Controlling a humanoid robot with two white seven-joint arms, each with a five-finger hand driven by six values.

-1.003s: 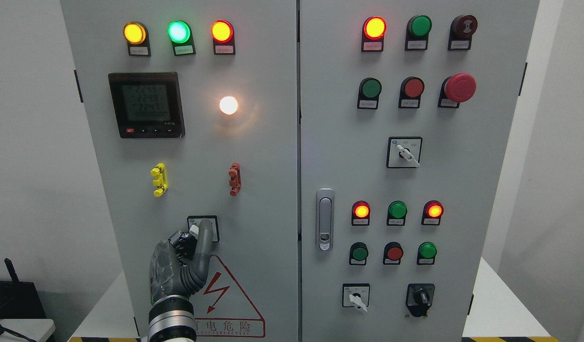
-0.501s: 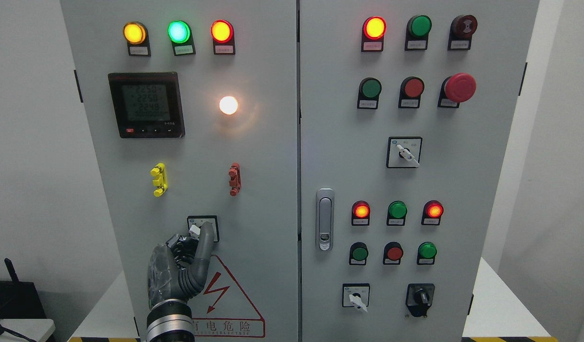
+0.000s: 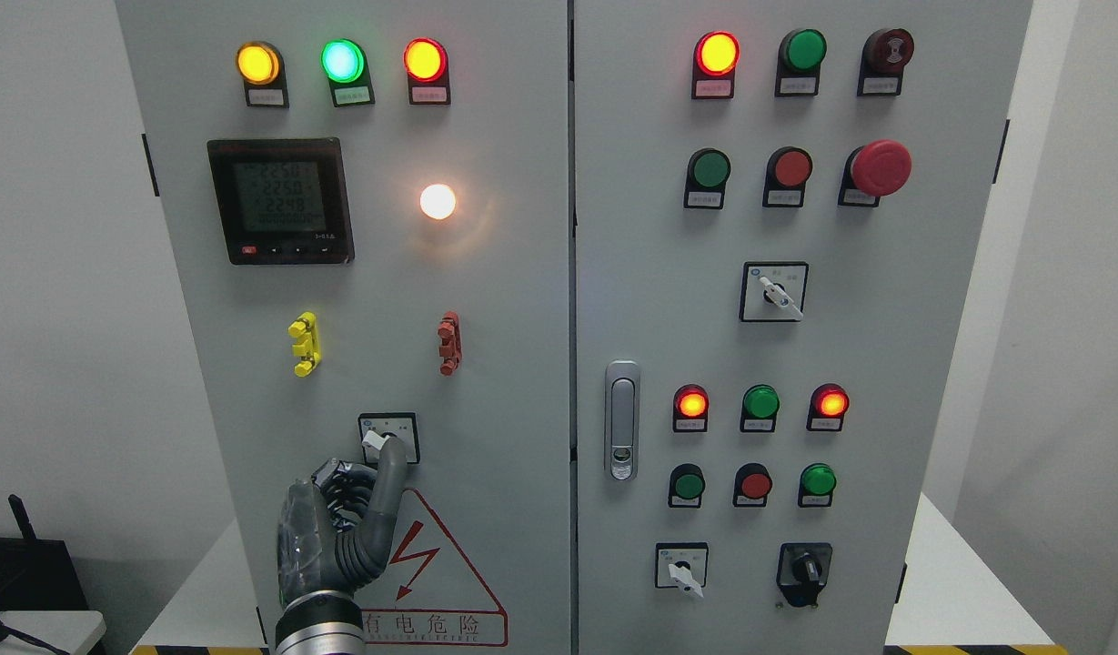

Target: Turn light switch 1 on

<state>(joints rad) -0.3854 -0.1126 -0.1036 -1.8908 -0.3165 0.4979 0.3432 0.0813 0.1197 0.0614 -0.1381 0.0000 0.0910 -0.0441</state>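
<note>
The rotary switch (image 3: 387,438) sits directly below the lit white lamp (image 3: 438,201). The left hand (image 3: 336,532), below it, touches the lever with one extended finger, others curled, grasping nothing. Risk: sideways contact may rotate the lever back, extinguishing the lamp.

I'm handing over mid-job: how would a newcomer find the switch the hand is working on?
Start on the grey cabinet's left door, the one with the black digital meter. Go down past the yellow clip and red clip to the small square white-faced rotary switch above the red lightning warning triangle. It is that door's only rotary switch, and the left hand reaches up to it.
</note>
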